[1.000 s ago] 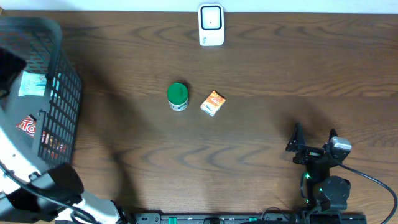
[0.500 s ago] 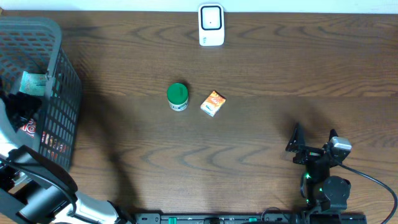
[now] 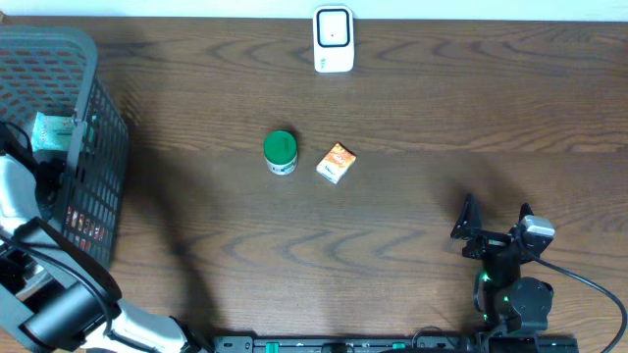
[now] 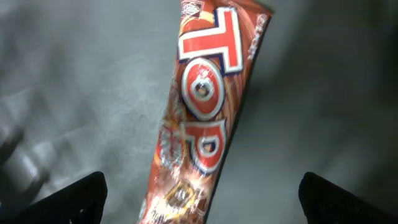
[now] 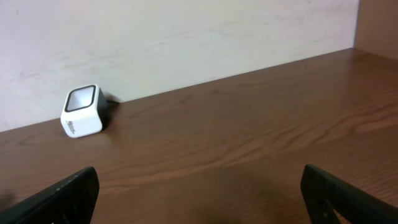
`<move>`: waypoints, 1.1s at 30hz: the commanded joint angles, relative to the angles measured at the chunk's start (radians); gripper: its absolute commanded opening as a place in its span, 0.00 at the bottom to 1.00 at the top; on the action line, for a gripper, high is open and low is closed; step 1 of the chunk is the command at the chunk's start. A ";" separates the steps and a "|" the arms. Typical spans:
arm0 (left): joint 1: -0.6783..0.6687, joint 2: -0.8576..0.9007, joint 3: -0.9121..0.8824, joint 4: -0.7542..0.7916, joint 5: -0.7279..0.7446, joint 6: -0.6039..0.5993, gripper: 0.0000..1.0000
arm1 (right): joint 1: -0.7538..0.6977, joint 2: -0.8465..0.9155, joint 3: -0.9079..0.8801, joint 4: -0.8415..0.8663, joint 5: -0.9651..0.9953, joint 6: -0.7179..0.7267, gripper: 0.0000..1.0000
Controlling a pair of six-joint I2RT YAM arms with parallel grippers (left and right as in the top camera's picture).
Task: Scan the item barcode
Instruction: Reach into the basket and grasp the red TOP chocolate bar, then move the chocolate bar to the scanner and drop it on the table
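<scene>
Left arm has moved down into the grey basket (image 3: 98, 118) since a second ago, while the right arm hasn't budged. The left gripper (image 4: 202, 202) is spread wide with nothing in it, hanging over a red snack wrapper (image 4: 205, 112) lying on the basket floor. It says "TOP" in big red-and-white letters, and the smaller print is too blurry to read. The white scanner (image 3: 333, 39) sits at the table's (image 3: 442, 118) far edge, well apart from the basket. A green-lidded jar (image 3: 281, 152) and a little orange box (image 3: 337, 163) sit side by side mid-table. The right gripper (image 3: 497, 221) is parked near the front edge, also wide open and empty.
</scene>
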 commanded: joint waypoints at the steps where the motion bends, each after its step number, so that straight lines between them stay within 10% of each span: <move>1: -0.002 0.055 -0.006 0.011 -0.017 0.022 0.98 | 0.013 -0.003 -0.002 -0.002 0.002 0.002 0.99; 9: -0.002 0.171 -0.006 0.018 -0.032 0.024 0.98 | 0.013 -0.003 -0.002 -0.002 0.002 0.002 0.99; 11: 0.000 0.190 -0.006 0.012 -0.032 0.024 0.79 | 0.013 -0.003 -0.002 -0.002 0.002 0.002 0.99; 14: 0.006 0.200 -0.006 -0.006 -0.045 0.024 0.14 | 0.013 -0.003 -0.002 -0.002 0.002 0.002 0.99; 15: 0.008 0.199 -0.006 -0.013 -0.049 0.024 0.08 | 0.013 -0.003 -0.002 -0.002 0.002 0.002 0.99; 28: 0.058 -0.019 0.296 -0.227 -0.041 0.024 0.07 | 0.013 -0.003 -0.002 -0.002 0.002 0.002 0.99; 33: 0.056 -0.193 0.414 -0.232 0.193 0.024 0.07 | 0.013 -0.003 -0.002 -0.002 0.002 0.002 0.99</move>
